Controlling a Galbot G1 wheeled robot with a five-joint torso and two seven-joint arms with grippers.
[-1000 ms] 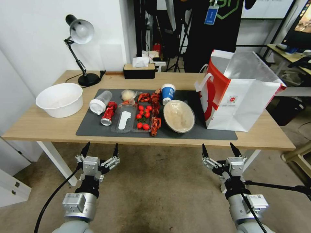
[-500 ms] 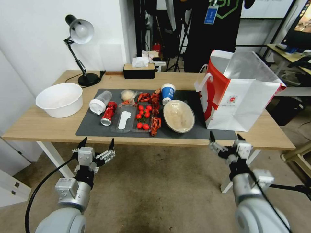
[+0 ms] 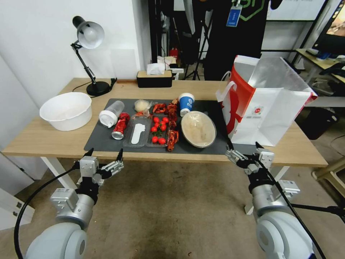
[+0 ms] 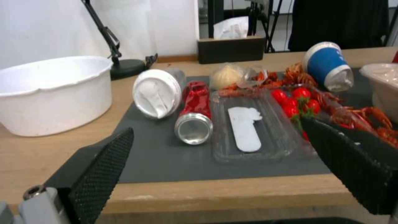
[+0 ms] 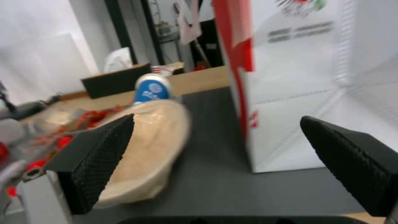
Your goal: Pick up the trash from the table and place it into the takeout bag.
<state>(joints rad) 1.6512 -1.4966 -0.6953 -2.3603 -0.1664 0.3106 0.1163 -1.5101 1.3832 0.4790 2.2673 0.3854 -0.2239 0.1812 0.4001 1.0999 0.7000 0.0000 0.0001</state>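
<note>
Left gripper [image 3: 104,155] sits at the table's near edge, just below the front left corner of the dark grey mat [image 3: 107,142] — fingers spread, holding nothing. Right gripper [image 3: 243,149] is at the near edge too, below the gap between the beige oval bowl [image 3: 198,128] and the takeout bag [image 3: 267,104]; fingers released, empty.

All trash lies on the mat, on the table [image 3: 43,138]. Clear plastic cup [image 3: 111,113] lies on its side, white lid toward the robot. Red drink can [image 3: 120,126] lies just beside it, open end forward. Small whitish wad [image 3: 142,105] sits behind the can. Blue-and-white paper cup [image 3: 186,103] lies on its side behind the bowl.

Takeout bag stands upright on the mat's right end, mouth open — silvery lining visible.

Left wrist view: can [image 4: 194,118] and lidded cup [image 4: 157,91] touching, side by side, between the finger pads.
</note>
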